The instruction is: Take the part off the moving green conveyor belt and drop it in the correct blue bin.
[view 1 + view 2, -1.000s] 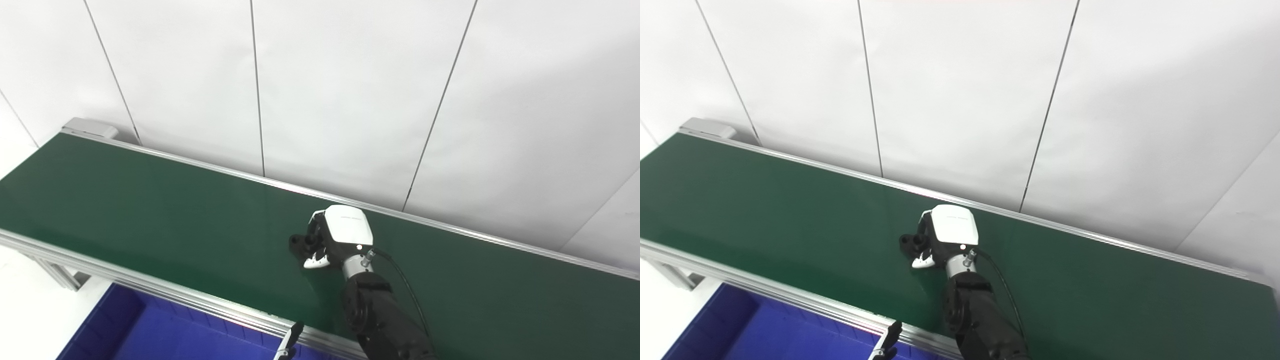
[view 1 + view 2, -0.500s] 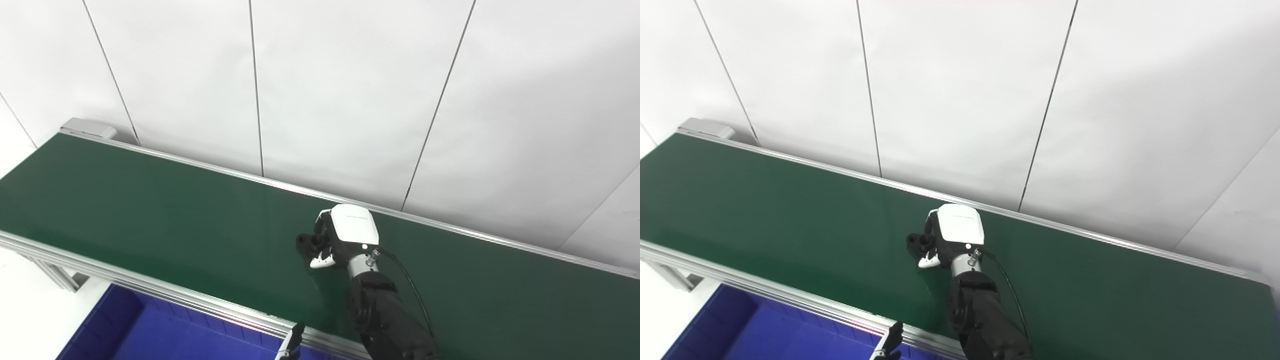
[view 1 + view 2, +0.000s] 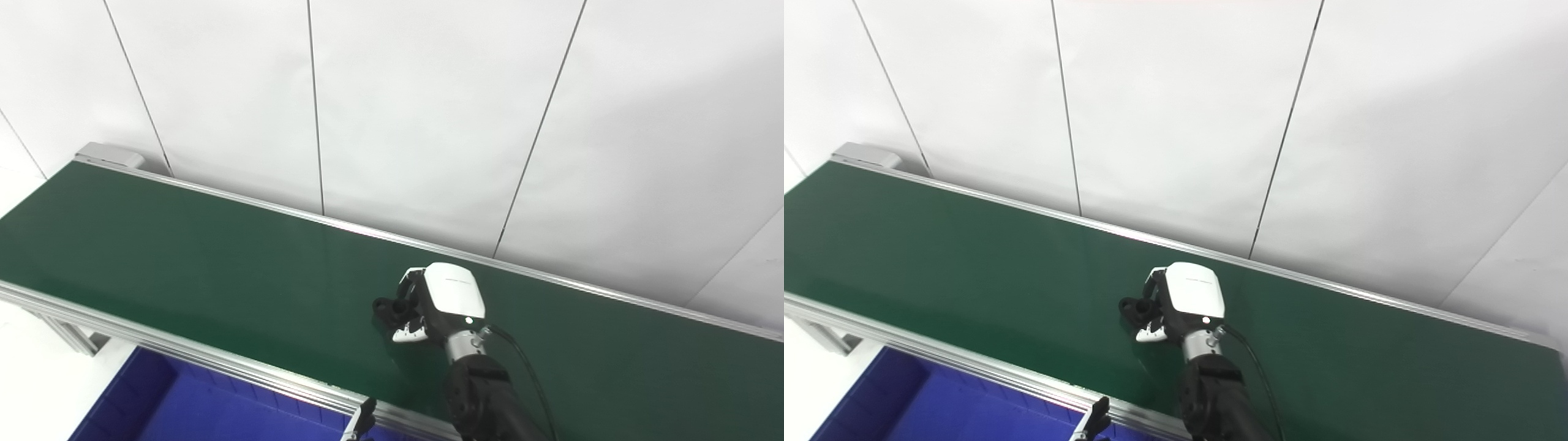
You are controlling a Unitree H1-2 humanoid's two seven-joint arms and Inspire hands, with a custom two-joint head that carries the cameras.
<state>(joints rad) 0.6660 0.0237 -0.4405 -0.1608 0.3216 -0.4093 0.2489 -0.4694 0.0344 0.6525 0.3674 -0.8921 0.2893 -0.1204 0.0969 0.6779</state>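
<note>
The green conveyor belt [image 3: 184, 257] runs from upper left to lower right. Over its middle, my right hand [image 3: 442, 300], with a white back shell, has its fingers shut on a small black part [image 3: 388, 307] that sticks out to the hand's left. The part is just above or on the belt; I cannot tell which. A blue bin [image 3: 184, 410] lies below the belt's near rail at the lower left. Only a fingertip of my left hand [image 3: 362, 425] shows at the bottom edge, over the bin's right end.
An aluminium rail [image 3: 202, 361] edges the belt's near side and another [image 3: 343, 226] its far side. White wall panels stand behind. The belt's end cap [image 3: 110, 154] is at the far left. A black cable [image 3: 527, 367] trails from the right wrist.
My right hand, holding the black part, has moved right and nearer to me along the belt. The left fingertip has sunk lower at the bottom edge.
</note>
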